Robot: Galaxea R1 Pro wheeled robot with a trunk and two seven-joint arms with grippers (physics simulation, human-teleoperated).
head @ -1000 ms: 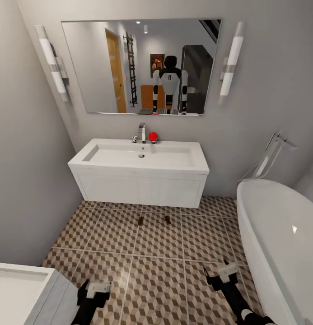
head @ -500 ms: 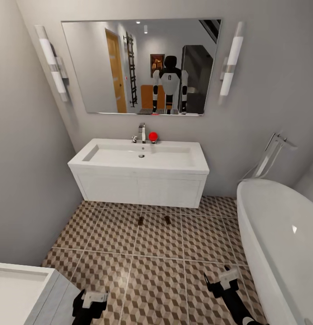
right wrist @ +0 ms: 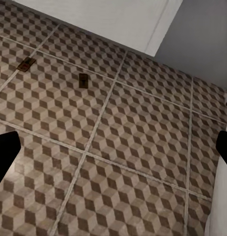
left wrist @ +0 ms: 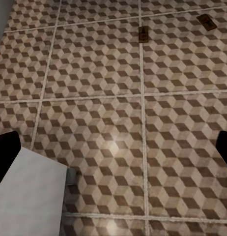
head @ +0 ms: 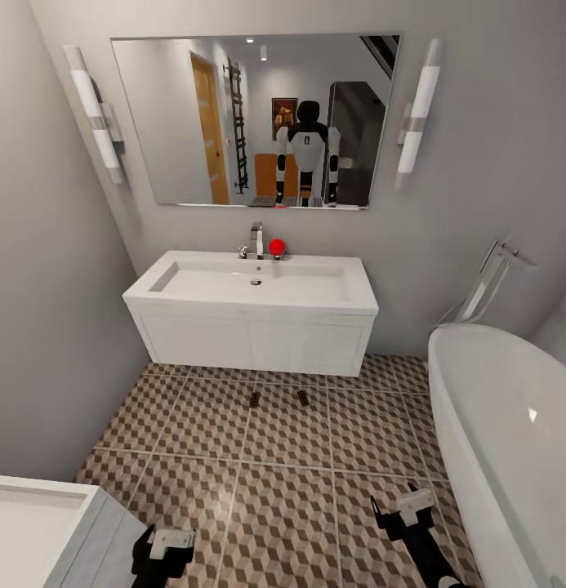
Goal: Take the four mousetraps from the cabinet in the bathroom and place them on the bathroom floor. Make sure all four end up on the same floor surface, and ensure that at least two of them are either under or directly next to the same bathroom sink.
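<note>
left tool (head: 170, 541): my left one, high over the floor, fingers spread wide, holding nothing; in the left wrist view only dark fingertips (left wrist: 6, 155) show at the frame edges
right tool (head: 411, 508): my right one, high over the floor just beside the bathtub (head: 511, 425), fingers spread, empty
bathroom floor (head: 283, 498): cube-pattern tiles, pale grout lines, under both my tools
mousetraps: I see two on the floor, left mousetrap (head: 255, 398) and right mousetrap (head: 303, 397), near each other but apart, lying flat just in front of the vanity; well ahead of both tools; same two show small in the wrist views (left wrist: 143, 34) (right wrist: 83, 79)
sink (head: 254, 282): white basin in wall-hung vanity, chrome faucet (head: 257, 240), red ball (head: 277, 247) just beside the faucet
mirror (head: 254, 122): above the sink, I see my robot reflected in it
wall lights (head: 419, 102): one on each side of the mirror
white unit (head: 37, 523): corner of it just beside my left tool
</note>
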